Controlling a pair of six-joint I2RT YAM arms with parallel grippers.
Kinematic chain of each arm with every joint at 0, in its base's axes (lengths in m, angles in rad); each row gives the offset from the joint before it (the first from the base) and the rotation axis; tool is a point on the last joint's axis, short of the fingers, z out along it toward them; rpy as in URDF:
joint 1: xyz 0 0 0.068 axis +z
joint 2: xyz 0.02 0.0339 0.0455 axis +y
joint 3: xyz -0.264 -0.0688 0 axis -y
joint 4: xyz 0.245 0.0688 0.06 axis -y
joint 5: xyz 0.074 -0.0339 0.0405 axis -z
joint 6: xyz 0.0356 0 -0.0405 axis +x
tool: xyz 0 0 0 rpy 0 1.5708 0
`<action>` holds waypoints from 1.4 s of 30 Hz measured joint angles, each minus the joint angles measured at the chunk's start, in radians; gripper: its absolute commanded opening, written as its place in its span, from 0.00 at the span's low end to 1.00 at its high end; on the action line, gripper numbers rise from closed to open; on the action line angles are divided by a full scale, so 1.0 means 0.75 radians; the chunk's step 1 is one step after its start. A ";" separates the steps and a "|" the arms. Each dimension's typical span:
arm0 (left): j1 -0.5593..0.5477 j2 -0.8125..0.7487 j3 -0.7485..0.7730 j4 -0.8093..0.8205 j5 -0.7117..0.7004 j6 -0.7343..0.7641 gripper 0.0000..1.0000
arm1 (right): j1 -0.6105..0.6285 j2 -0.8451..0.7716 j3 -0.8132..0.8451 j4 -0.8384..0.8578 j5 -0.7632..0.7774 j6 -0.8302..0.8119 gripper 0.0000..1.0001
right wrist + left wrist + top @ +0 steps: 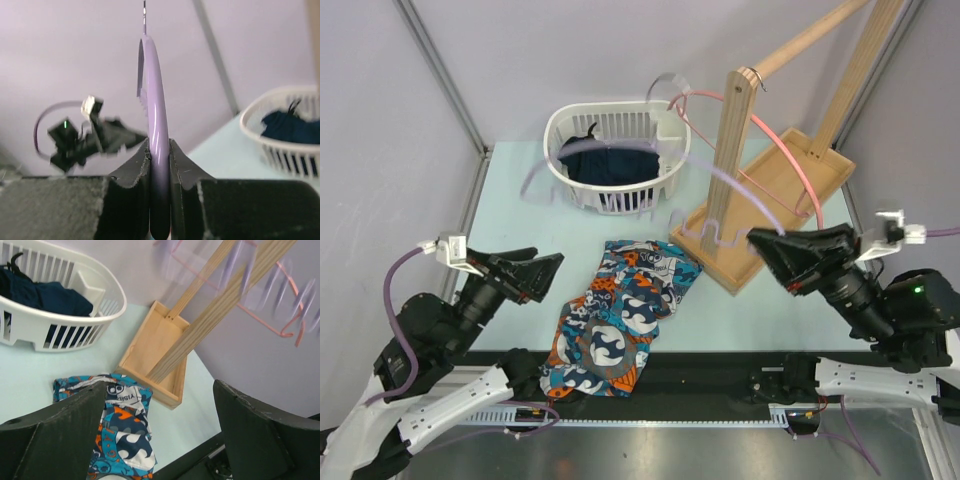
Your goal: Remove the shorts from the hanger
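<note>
The shorts [620, 320], printed in teal, orange, white and black, lie crumpled flat on the table between the arms, free of the hanger. They also show in the left wrist view [122, 425], below the fingers. My right gripper [760, 240] is shut on one end of the lavender hanger [745, 192] and holds it in the air; the hanger is motion-blurred. In the right wrist view the hanger [156, 125] stands clamped between the pads of my right gripper [159, 150]. My left gripper [552, 268] is open and empty, just left of the shorts.
A white laundry basket [555, 130] holding a dark navy garment [610, 165] stands at the back. A wooden rack with a tray base [790, 180] and an upright post [735, 150] stands at the right. A pink hanger [790, 150] hangs on it.
</note>
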State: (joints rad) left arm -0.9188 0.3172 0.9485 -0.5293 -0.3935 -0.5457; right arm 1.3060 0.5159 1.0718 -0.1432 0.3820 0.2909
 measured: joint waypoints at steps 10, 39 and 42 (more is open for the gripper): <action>0.000 -0.010 -0.098 -0.021 0.022 -0.055 0.92 | 0.000 0.148 0.096 0.683 0.324 -0.505 0.00; 0.000 -0.036 -0.207 -0.052 0.087 -0.124 0.93 | -1.101 0.639 0.321 1.036 0.948 -1.254 0.00; 0.000 -0.042 -0.217 -0.057 0.087 -0.124 0.93 | -1.302 0.593 0.321 0.552 0.854 -0.864 0.00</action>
State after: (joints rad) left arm -0.9188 0.2859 0.7860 -0.5724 -0.3283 -0.6384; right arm 0.3294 0.9604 1.3128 0.2710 1.0225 -0.3573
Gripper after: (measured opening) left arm 0.930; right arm 0.164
